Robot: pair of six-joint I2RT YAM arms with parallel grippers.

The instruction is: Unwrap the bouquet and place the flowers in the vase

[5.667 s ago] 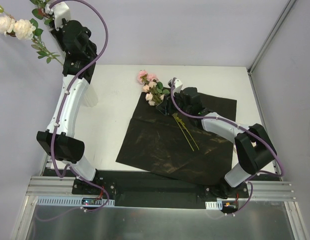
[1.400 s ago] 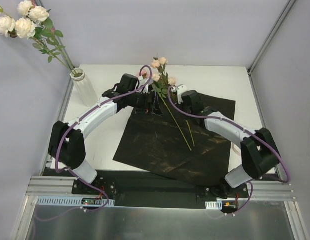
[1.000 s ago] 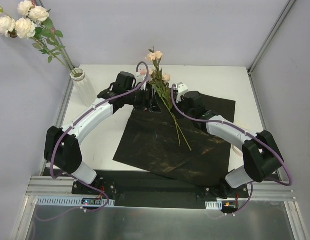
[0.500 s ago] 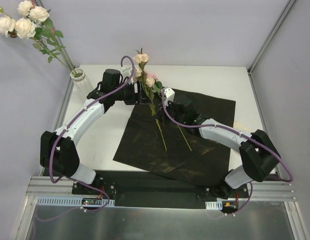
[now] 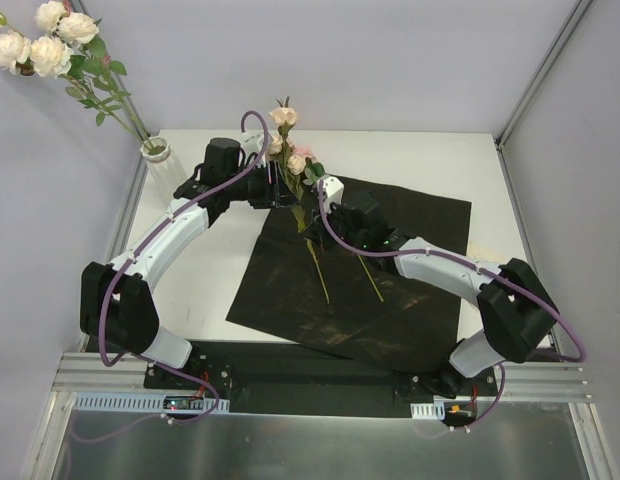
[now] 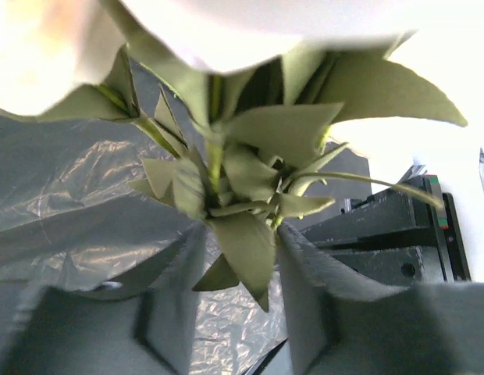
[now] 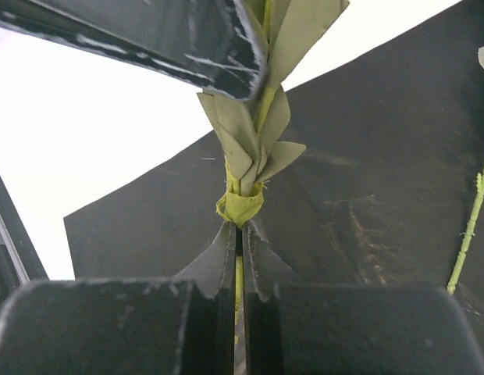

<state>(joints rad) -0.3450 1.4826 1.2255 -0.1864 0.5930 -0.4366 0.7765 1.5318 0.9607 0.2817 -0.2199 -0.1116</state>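
A stem of cream-peach flowers [image 5: 284, 116] stands nearly upright above the back left corner of the black paper sheet [image 5: 390, 300]. My right gripper [image 5: 312, 212] is shut on its thin green stem [image 7: 240, 199], just below a knot of leaves. My left gripper [image 5: 288, 190] is higher on the same stem. Its fingers [image 6: 168, 305] stand either side of the leaf cluster [image 6: 242, 234], with a gap still showing. The white ribbed vase [image 5: 156, 151] stands at the back left and holds cream roses [image 5: 48, 55]. The sheet lies flat and open.
The stem [image 5: 368, 275] of the pink flowers lies on the paper, right of the held stem's hanging end. The vase is close to the left wall. The enclosure's walls stand along the left, back and right of the white table [image 5: 210, 270].
The right gripper has stood the flowers more upright. The left jaws have opened and are now closing around the leaves. The right gripper has closed on the stem.
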